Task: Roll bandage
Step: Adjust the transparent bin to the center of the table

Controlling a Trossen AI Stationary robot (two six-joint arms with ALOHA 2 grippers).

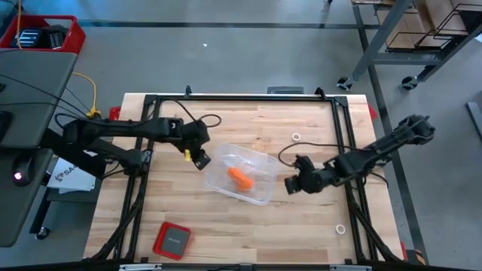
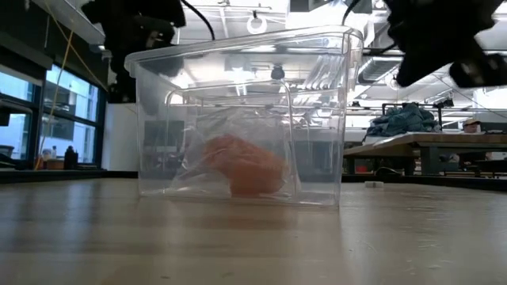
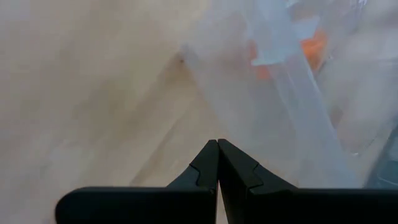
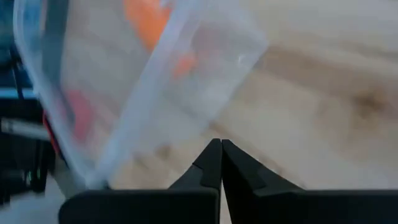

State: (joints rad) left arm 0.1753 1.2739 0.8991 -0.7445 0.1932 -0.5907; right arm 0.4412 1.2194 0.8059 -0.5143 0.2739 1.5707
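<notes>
The orange bandage [image 1: 240, 178] lies as a compact roll on the floor of a clear plastic tub [image 1: 260, 164] that stands in the middle of the table. The low view shows the bandage [image 2: 242, 168] through the tub's wall [image 2: 317, 119]. My left gripper [image 1: 202, 160] is shut and hangs just off the tub's left side, pointing slantwise down; in its wrist view its fingertips [image 3: 217, 143] stand short of the tub's wall [image 3: 292, 93]. My right gripper [image 1: 290, 184] is shut off the tub's right side, its tips [image 4: 221, 142] just clear of the tub [image 4: 155, 93].
A small red square case [image 1: 172, 239] lies near the table's front left. Two small white rings [image 1: 297, 137] [image 1: 340, 228] lie on the right half. A black frame [image 1: 226, 98] runs around the wooden tabletop. Bare wood lies in front of the tub.
</notes>
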